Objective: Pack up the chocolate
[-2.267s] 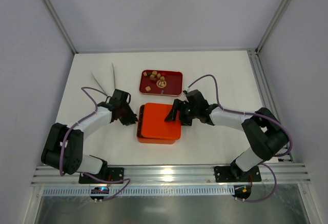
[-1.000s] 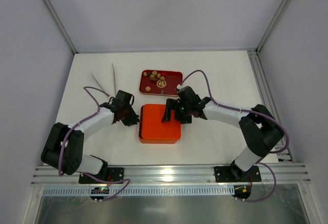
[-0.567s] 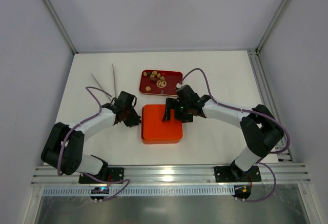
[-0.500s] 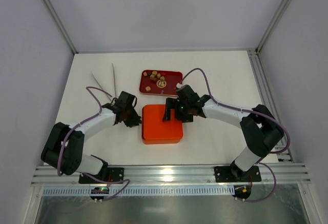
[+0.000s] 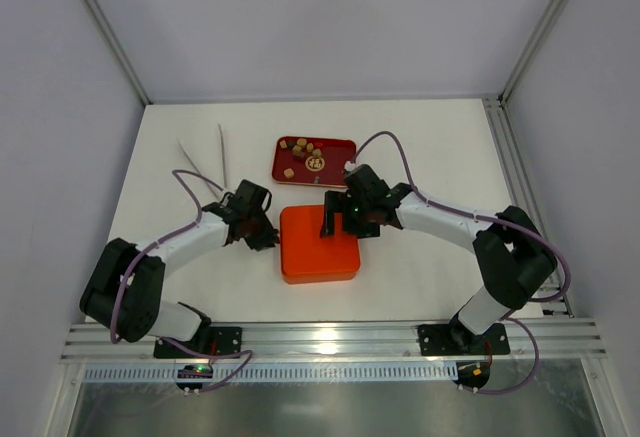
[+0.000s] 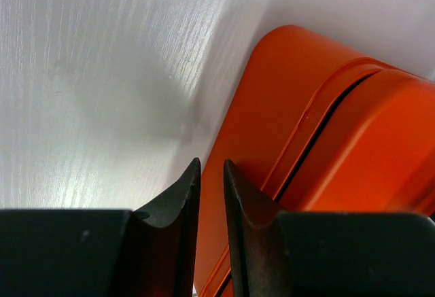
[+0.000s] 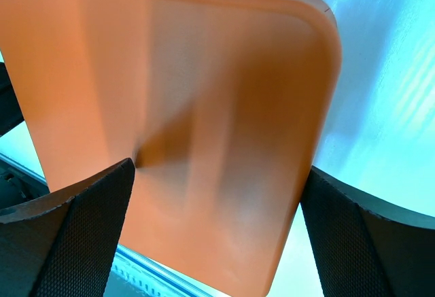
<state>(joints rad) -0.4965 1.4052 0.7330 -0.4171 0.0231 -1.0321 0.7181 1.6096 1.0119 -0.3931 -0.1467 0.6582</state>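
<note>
We risk shoving the orange box (image 5: pixel 318 275) aside: the left end effector (image 5: pixel 264 236), nearly together, sits at its left edge, the right end effector (image 5: pixel 327 223) spreads over its lid (image 7: pixel 204 73), and the chocolate (image 5: pixel 303 147) lies in the tray (image 5: pixel 342 162) behind it.

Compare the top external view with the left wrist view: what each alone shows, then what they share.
Only the top external shows the chocolate on the red tray and the right gripper over the orange box. Only the left wrist shows the dark seam along the box's side. Both show the left gripper at the box's edge.
</note>
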